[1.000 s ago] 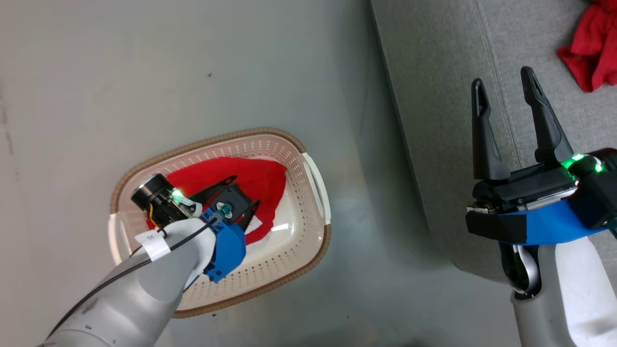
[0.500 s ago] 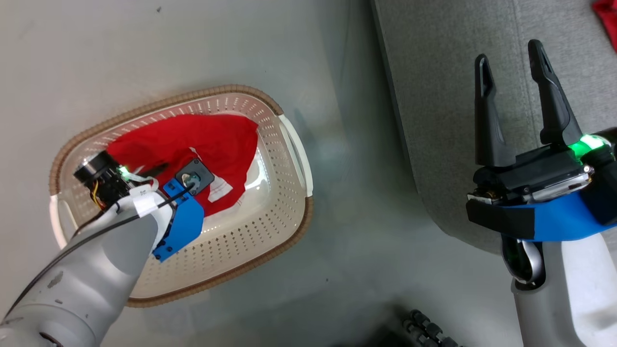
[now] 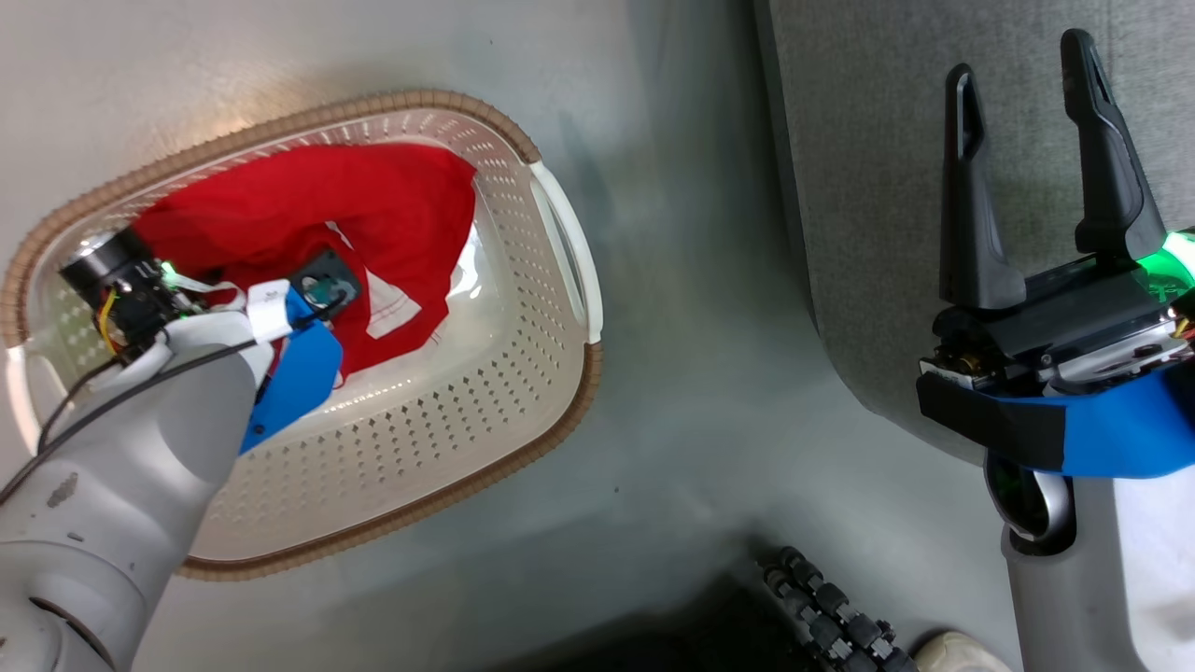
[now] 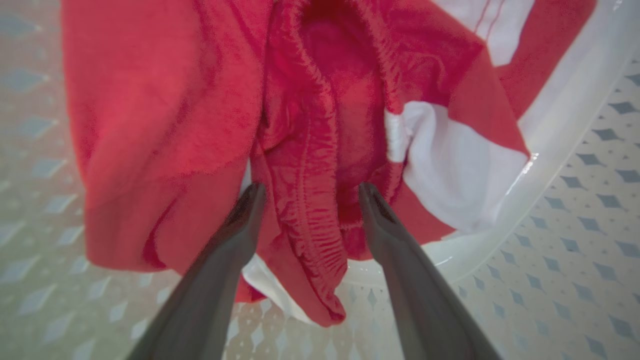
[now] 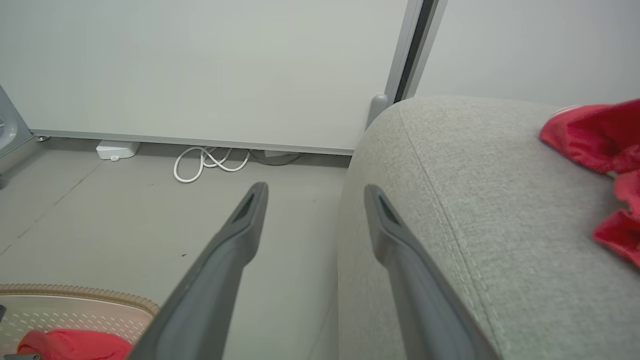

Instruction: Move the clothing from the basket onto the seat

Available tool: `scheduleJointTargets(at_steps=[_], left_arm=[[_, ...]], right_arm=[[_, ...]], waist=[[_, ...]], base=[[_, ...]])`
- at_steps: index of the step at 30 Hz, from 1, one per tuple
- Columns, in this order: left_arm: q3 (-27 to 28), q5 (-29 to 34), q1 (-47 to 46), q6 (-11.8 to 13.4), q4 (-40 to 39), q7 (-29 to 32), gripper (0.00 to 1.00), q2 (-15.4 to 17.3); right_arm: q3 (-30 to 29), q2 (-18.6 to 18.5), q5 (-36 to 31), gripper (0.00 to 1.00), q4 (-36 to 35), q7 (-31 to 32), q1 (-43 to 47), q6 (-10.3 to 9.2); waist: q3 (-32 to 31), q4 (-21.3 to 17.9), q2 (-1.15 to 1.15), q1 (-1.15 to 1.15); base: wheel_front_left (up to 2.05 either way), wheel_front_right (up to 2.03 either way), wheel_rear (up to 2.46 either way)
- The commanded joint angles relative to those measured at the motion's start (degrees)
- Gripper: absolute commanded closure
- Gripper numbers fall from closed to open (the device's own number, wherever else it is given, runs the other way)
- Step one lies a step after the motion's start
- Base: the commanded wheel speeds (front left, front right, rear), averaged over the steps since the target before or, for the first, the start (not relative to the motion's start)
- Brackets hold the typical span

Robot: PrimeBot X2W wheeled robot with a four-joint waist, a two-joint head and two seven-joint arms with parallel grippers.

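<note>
The cream basket (image 3: 420,439) stands on the floor at the left with a red garment with white panels (image 3: 280,201) lying in it. My left arm reaches down into the basket, its wrist (image 3: 313,294) covering the fingers in the head view. In the left wrist view my left gripper (image 4: 310,192) is open, its tips against the garment (image 4: 165,110), a gathered red fold between them. My right gripper (image 3: 1019,58) hangs open and holds nothing over the edge of the light grey seat (image 3: 868,187). A second red garment (image 5: 600,140) lies on the seat (image 5: 500,225).
A dark ribbed part (image 3: 822,616) and a pale rounded thing (image 3: 948,649) sit at the bottom edge of the head view. Bare grey floor (image 3: 691,373) separates basket and seat. A white cable (image 5: 210,162) lies by the wall panel (image 5: 200,65).
The head camera has shifted, so the basket shows larger and further left, and the garment on the seat has left that view. My left gripper has sunk lower into the basket onto the garment.
</note>
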Motion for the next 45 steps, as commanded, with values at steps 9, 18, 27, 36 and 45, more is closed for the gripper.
scheduleJointTargets(at_steps=[9, 18, 27, 36, 45], left_arm=[[-0.2, 1.4, -2.9, 0.4, 0.8, 2.8, 0.00, 0.9], [-0.1, 1.0, -3.0, 0.8, 1.0, 5.0, 1.00, -1.0], [0.1, 0.5, -2.7, 0.4, 1.0, 2.8, 1.00, -2.0], [0.6, -2.2, -1.2, -0.1, 0.8, -2.6, 1.00, -3.7], [0.3, -6.0, 1.8, -0.1, -1.3, -6.3, 1.00, -6.4]], right_arm=[[-0.1, 0.1, -0.6, 0.00, -2.6, -0.2, 0.2, 0.03], [-1.2, 0.1, -1.6, 0.00, -4.1, -0.2, 1.8, 0.02], [-1.0, 0.1, -1.7, 0.00, -3.3, -0.2, 0.7, 0.03], [-1.3, 0.1, -2.2, 0.00, -2.0, -0.2, -0.1, 0.02], [-1.5, 0.1, -3.0, 0.00, 0.7, -0.2, 0.7, 0.02]], waist=[[4.0, -1.4, 0.00, -0.01], [4.9, -0.9, 0.00, -0.01], [4.0, -0.9, 0.00, -0.01], [-0.3, 1.1, 0.00, -0.01], [-7.3, 3.7, 0.00, -0.01]], base=[[0.00, 0.00, 0.00], [0.00, 0.00, 0.00], [0.00, 0.00, 0.00], [0.00, 0.00, 0.00], [0.00, 0.00, 0.00]])
